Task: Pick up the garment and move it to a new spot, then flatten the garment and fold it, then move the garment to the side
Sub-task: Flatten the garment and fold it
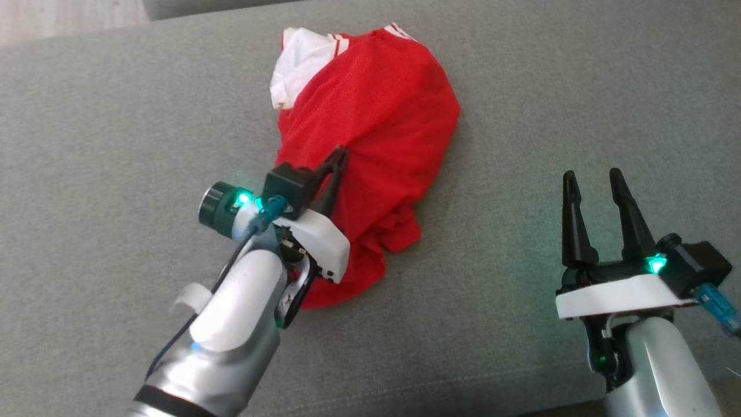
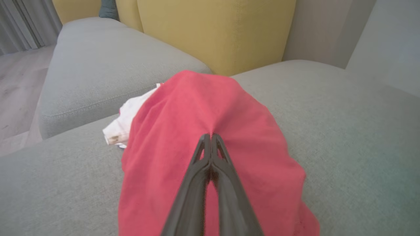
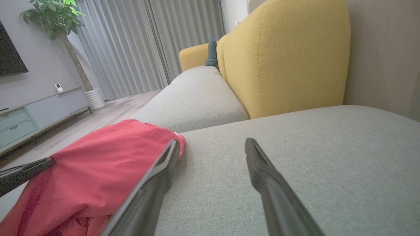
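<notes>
Lying in a crumpled heap on the grey sofa seat point(image 1: 116, 145), the garment point(image 1: 376, 116) is a red shirt with a white panel point(image 1: 301, 58) showing at its far end. It is bunched up, not spread, and no fold line is visible. The left gripper point(image 1: 340, 153) sits on the near-middle of the heap with its two dark fingers pressed together on a pinch of red cloth. In the left wrist view, creases radiate from that pinch, so I judge the hold to be real rather than a mere touch. Most of the cloth rests on the cushion, and whether any of it is already raised clear I cannot tell. The right gripper point(image 1: 593, 175) stands well apart to the right over bare cushion, jaws wide and holding nothing. In its own wrist view the red heap lies just beside its left finger. Beyond the garment are a yellow backrest point(image 2: 216, 32) and a second seat cushion point(image 2: 108, 65). Progress, as judged: only the grasp of the first step is made. Remaining are the lift and carry to a new spot, then flattening, folding and the final move to the side. A single central pinch will likely lift the shirt as a hanging bundle, so flattening will probably need the right gripper too.
</notes>
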You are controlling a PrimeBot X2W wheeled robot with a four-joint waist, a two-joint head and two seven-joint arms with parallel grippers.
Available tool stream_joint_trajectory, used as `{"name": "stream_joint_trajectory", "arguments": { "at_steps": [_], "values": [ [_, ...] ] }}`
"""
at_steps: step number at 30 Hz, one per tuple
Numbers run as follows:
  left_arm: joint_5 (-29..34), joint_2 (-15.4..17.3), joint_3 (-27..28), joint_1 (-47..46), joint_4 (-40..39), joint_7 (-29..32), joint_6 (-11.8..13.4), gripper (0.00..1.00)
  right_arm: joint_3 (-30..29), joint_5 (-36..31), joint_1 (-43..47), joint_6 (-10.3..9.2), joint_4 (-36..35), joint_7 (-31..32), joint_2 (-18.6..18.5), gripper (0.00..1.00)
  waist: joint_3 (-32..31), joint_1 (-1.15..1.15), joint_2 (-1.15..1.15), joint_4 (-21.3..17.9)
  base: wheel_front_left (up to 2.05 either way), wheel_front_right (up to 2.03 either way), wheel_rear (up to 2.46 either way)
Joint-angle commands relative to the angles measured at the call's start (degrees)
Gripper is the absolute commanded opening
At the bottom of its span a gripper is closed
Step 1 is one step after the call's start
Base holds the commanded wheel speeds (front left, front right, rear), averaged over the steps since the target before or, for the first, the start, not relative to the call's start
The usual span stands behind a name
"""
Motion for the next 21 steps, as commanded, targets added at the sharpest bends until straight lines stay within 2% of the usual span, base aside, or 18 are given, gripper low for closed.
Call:
{"name": "stream_joint_trajectory", "arguments": {
  "at_steps": [1,6,14,21],
  "values": [
    [-0.4,0.2,2.6,-2.8,-2.1,-0.9,0.6,0.00,1.1,-0.5,-1.5,-0.04,-1.6,-0.5,-0.3,1.00,-0.7,0.00,0.00,0.5,0.00,0.00,0.00],
    [-1.7,0.9,5.6,-3.4,-5.8,-3.1,2.2,0.00,0.7,-0.8,-1.1,-0.04,-1.3,-0.5,-0.3,1.00,-2.6,0.00,0.00,1.9,0.00,0.00,0.00],
    [-3.3,3.4,11.3,-5.9,-16.6,-4.0,3.4,0.00,1.2,-0.6,0.0,-0.04,-0.3,-0.5,-0.3,1.00,-5.8,0.00,0.00,4.2,0.00,0.00,0.00],
    [-5.6,7.2,17.7,-9.6,-24.6,-3.7,4.3,0.00,1.3,-0.2,0.8,-0.04,0.4,-0.5,-0.3,1.00,-7.6,0.00,0.00,6.0,0.00,0.00,0.00]
  ]
}}
